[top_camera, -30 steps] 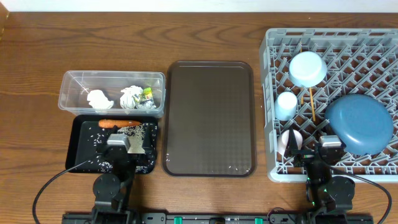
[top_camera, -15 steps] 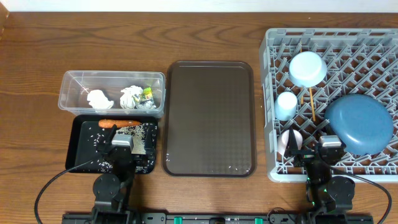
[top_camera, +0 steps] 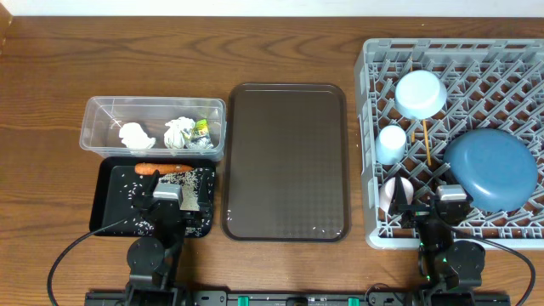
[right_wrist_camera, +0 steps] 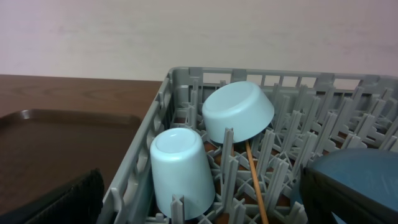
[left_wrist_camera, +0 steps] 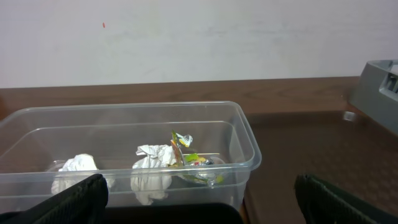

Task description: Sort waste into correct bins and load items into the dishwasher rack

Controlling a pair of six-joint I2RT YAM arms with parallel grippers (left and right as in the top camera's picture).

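Left gripper point(top_camera: 172, 199) hangs over the near half of the black tray point(top_camera: 113, 214), claw spread wide, nothing in it. In its wrist view both fingers point(left_wrist_camera: 74, 200) sit at the frame corners with clear space between them. Black tray holds the carrot point(top_camera: 161, 168) along its far edge and rice grains point(top_camera: 184, 179) scattered just beside it and further over the tray floor. Touching the tray's far side is the clear tub point(top_camera: 153, 102), holding two crumpled paper wads point(top_camera: 136, 135) plus a green-yellow wrapper point(top_camera: 202, 128) at the right end, against the second wad. Brown serving tray point(top_camera: 286, 161) lies mid-table point(top_camera: 51, 68), between the bins and the dishwasher rack point(top_camera: 501, 81). Right gripper point(top_camera: 435, 204) is at the rack's near edge, claw also spread apart and holding nothing, between the white cup point(top_camera: 394, 194) and the blue plate point(top_camera: 491, 167). The plate leans in the rack's right part. The bowl point(top_camera: 420, 93) sits tilted on the pegs toward the far left of the rack. The light blue cup point(top_camera: 392, 143) stands mouth-down just in front of it. Chopsticks point(top_camera: 423, 140) lie in the lattice just beside that cup. The white cup lies on its side near the rack's front-left corner.
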